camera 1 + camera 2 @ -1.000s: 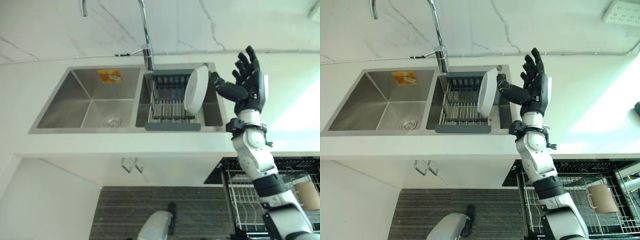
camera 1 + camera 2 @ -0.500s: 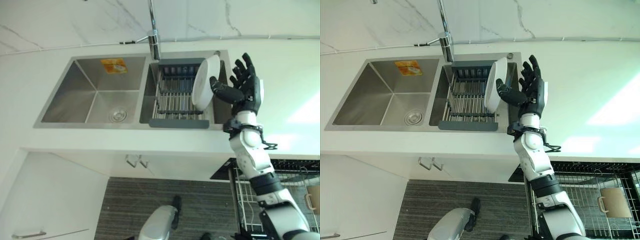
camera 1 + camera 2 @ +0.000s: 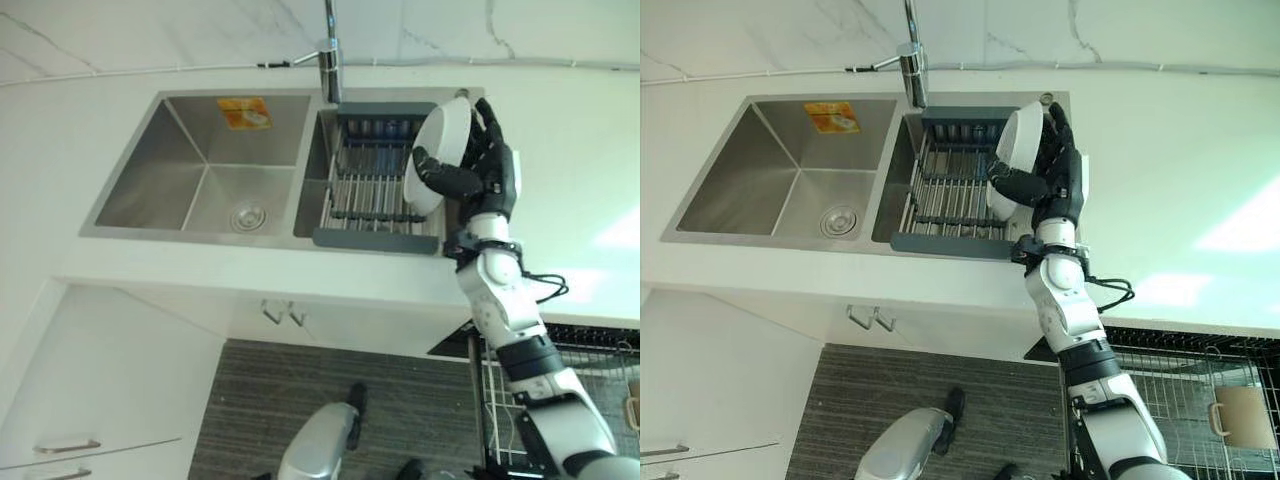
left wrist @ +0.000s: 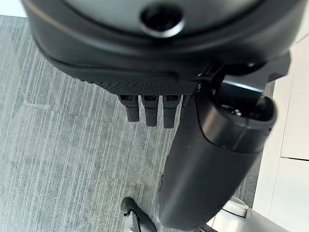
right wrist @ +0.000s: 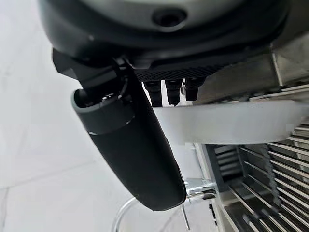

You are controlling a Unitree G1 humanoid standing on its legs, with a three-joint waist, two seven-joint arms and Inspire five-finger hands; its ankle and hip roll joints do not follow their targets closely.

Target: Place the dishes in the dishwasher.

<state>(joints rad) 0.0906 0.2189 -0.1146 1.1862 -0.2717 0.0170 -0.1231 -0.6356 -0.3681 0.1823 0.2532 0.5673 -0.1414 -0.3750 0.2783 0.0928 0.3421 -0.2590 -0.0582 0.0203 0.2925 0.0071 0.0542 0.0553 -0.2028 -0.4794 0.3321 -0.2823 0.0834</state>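
Right hand [image 3: 1055, 180]: raised over the right basin of the double sink [image 3: 150, 205]; thumb laid across the near face of the white plate [image 3: 440, 150], fingers [image 3: 492, 140] open behind its rim; plate between them, not yet gripped, seen edge-on past the thumb in the right wrist view.
White plate: stood on edge, tilted, at the right end of the grey drying rack [image 3: 375, 195] set in the right basin; whether its lower edge touched the rack bars could not be told.
Faucet [image 3: 330, 60]: rose behind the divider between the basins.
Orange sticker [image 3: 245, 112]: stuck on the back wall of the left basin.
Dishwasher rack [image 3: 1180, 385]: pulled out below the counter at lower right; a mug [image 3: 1240, 415] held inside.
Left hand [image 4: 212, 145]: hung over the striped floor [image 4: 63, 159]; fingers straight, relaxed, nothing held.
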